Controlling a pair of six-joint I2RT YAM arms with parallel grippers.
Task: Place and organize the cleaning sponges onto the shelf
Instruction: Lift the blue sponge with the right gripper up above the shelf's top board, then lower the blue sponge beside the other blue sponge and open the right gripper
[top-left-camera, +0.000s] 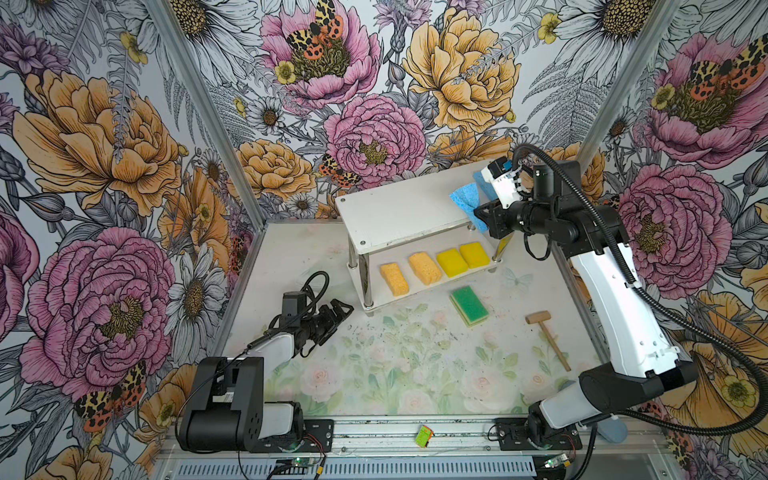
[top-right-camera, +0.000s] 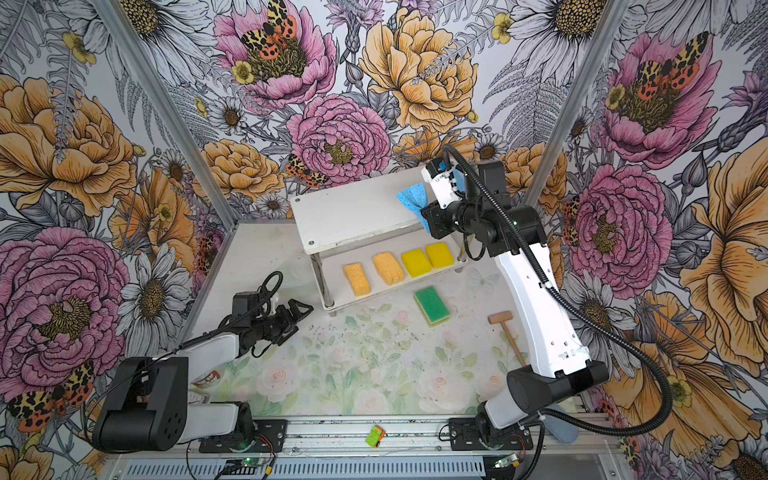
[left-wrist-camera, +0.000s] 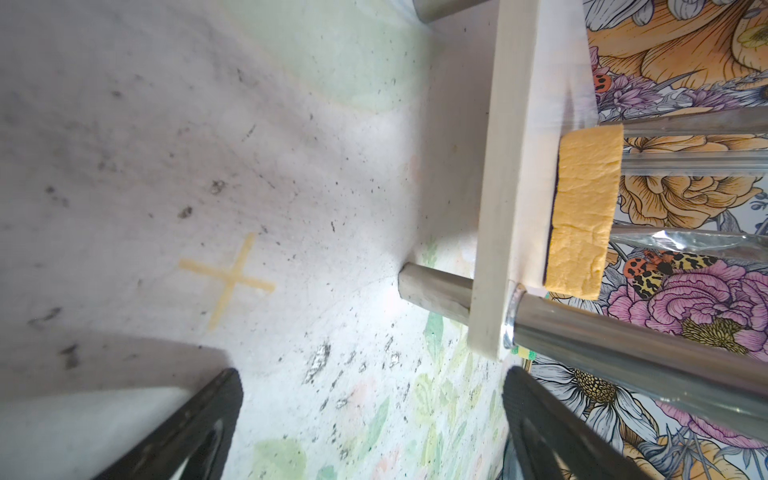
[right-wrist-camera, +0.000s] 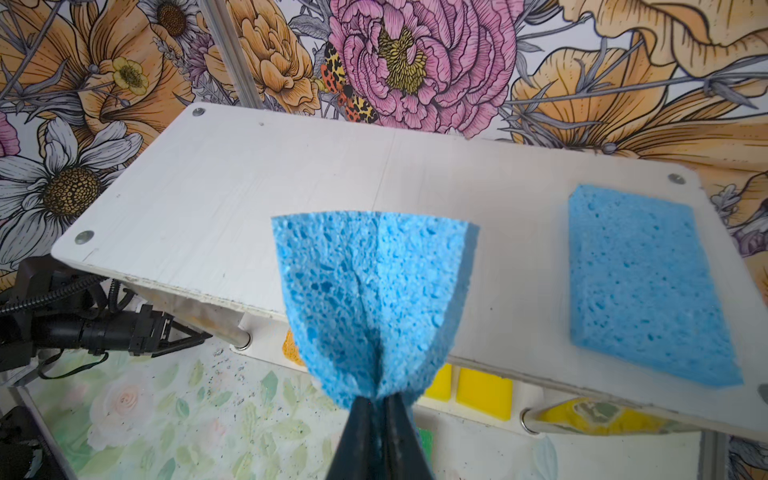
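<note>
Where the right claw (right-wrist-camera: 380, 402) pinches it, the blue sponge (right-wrist-camera: 374, 286) is creased.

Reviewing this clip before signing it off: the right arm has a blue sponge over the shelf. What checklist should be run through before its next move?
1. Grip: right gripper shut on the held blue sponge, pinching it into a fold: ok.
2. Landing spot: top board bare beside the flat blue sponge: ok.
3. Fold will flatten on release: cannot tell.
4. Other arm: left gripper open, down near the table, away from the top board: ok.
5. All sponges shelved: a green-topped sponge lies on the table: not ok.
</note>
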